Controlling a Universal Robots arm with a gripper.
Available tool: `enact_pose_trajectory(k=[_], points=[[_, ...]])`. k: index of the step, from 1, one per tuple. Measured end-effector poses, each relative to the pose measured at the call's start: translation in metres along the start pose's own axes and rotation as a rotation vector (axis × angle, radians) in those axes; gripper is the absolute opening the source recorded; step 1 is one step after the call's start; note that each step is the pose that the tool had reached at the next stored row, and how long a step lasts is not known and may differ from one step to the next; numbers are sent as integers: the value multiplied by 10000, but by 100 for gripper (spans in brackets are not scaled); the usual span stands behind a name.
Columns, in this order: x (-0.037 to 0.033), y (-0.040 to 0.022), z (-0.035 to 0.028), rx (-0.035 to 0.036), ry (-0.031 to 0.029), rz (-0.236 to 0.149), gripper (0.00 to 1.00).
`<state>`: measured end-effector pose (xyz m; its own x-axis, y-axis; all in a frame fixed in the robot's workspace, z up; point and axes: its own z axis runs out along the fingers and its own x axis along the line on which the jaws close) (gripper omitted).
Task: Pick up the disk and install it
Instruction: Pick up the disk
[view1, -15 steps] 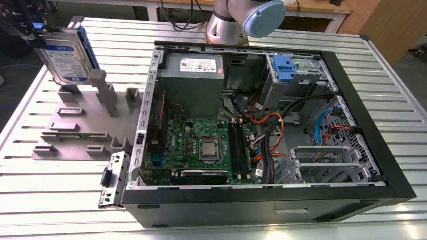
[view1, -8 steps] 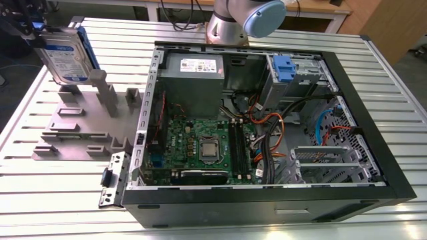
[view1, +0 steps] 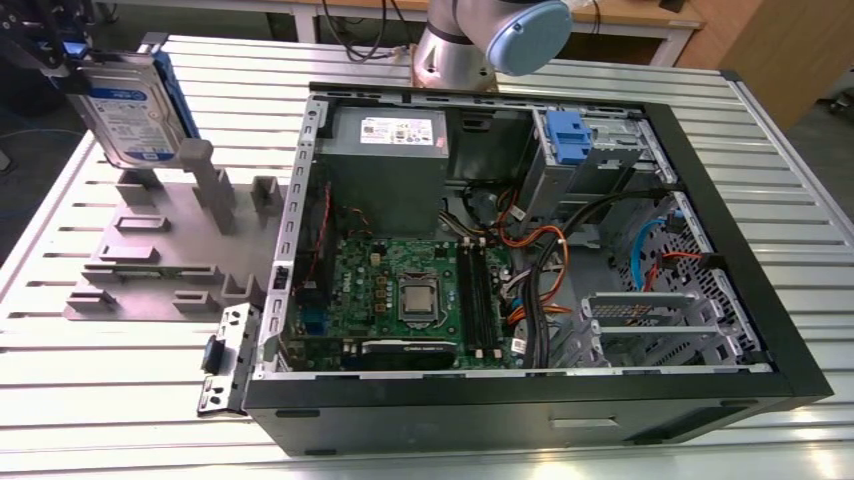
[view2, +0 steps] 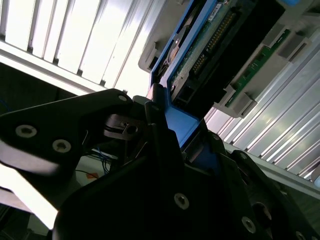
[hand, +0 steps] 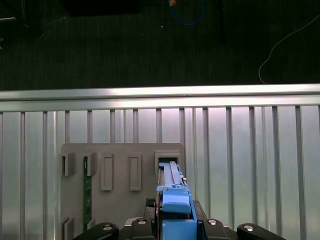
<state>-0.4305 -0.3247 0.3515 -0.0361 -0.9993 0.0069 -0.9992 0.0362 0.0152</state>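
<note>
I see a slatted aluminium table (view1: 787, 200) carrying an open black computer case (view1: 534, 415), lid off, with the motherboard and cables exposed. On the exterior view's left of the case sits a flat grey fixture plate with upright posts and slots (view1: 147, 265).

The disk (view1: 127, 110) hangs over the far end of that plate, well apart from the case. It stands on edge, tilted, with its lower end near a tall grey post. I cannot tell whether it touches the plate. In the first wrist view its blue edge (hand: 175, 200) runs down toward a slot in the plate (hand: 120, 150).

The disk is a flat silver drive with a white-and-blue label and a blue plastic frame. The second wrist view shows its circuit-board side and connector (view2: 210, 40).

The black gripper (view1: 64, 62) has the disk's top end. In both wrist views the jaws (view2: 182, 127) (hand: 175, 232) are closed tight on the blue frame.
</note>
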Motion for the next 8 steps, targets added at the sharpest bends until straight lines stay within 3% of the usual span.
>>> enact_pose_trajectory(k=[8], points=[[0, 0, -18, 0, 0, 0, 37]])
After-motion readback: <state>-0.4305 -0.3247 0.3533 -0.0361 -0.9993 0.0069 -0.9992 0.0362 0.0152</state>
